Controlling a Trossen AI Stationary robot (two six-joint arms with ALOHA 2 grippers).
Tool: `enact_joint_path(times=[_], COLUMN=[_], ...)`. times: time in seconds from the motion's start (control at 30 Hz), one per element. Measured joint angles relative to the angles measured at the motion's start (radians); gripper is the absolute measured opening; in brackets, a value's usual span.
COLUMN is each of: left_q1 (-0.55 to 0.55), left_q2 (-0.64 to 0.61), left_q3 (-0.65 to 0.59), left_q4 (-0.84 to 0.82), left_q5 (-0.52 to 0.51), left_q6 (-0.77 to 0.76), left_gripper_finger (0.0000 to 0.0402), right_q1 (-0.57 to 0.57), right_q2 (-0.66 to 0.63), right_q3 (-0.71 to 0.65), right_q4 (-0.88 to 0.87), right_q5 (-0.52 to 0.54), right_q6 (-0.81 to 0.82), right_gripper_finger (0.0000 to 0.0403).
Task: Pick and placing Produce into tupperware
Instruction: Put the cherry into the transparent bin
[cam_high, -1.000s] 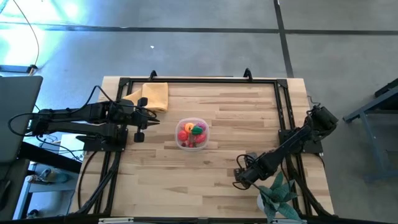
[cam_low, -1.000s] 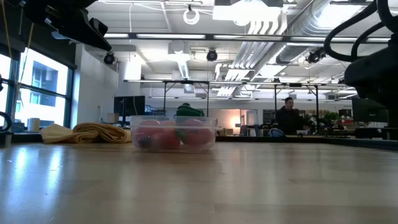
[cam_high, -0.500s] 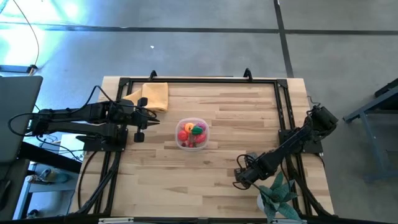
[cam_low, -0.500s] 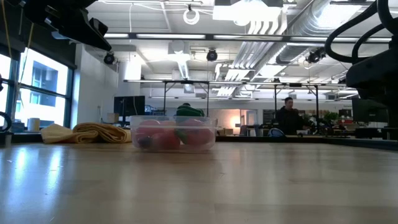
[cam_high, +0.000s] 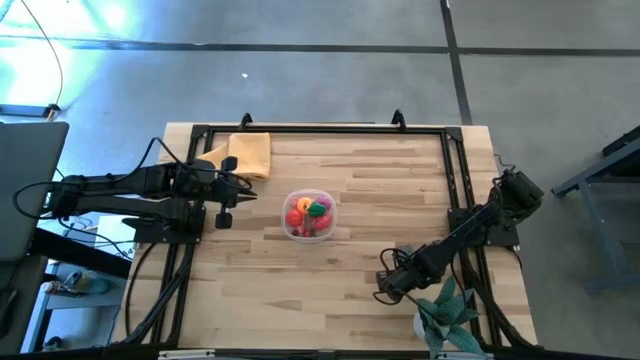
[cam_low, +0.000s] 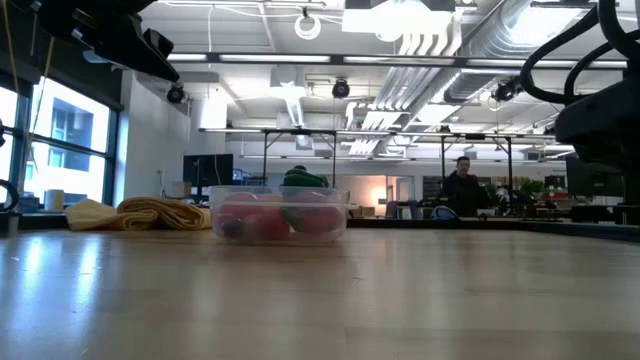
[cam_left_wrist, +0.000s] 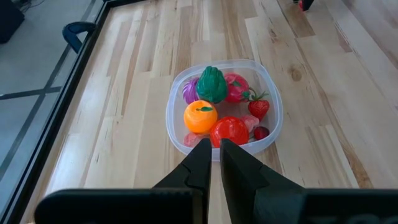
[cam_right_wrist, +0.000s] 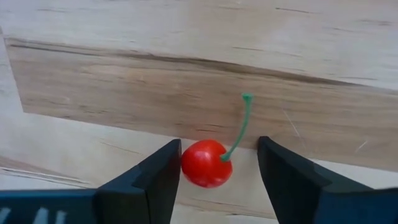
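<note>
While my right gripper (cam_right_wrist: 217, 163) has narrowed around the cherry (cam_right_wrist: 204, 163) near the tabletop's front right corner, its fingers stand apart, one touching it. My left gripper (cam_left_wrist: 211, 158) stays closed and empty beside the tupperware (cam_high: 307, 214).

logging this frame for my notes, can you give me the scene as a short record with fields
tub: clear tupperware mid table, holding an orange, a green piece, a purple one and several red ones
loose item: red cherry on the wood, green stem up
right gripper: low near the potted plant, jaws either side of the cherry, not closed on it
left gripper: jaws shut, empty, aimed at the tub
cloth: yellow cloth at far left corner
</note>
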Motion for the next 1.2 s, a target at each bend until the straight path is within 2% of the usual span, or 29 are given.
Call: enact_joint_path(times=[0.23,0.6,1.2], left_q1=[0.0,0.0,0.0], left_q2=[0.0,0.0,0.0], left_q3=[0.0,0.0,0.0], left_q4=[0.0,0.0,0.0], left_q5=[0.0,0.0,0.0], left_q6=[0.0,0.0,0.0], left_gripper_finger=[0.0024,0.0024,0.0024], right_q1=[0.001,-0.005,-0.035], right_q2=[0.001,0.001,0.002], right_q3=[0.0,0.0,0.0], right_q4=[0.019,0.031,0.035], right_q5=[-0.009,-0.012,-0.007], right_q6=[-0.009,-0.035,-0.077], right_gripper_finger=[0.0184,0.0181,0.0138])
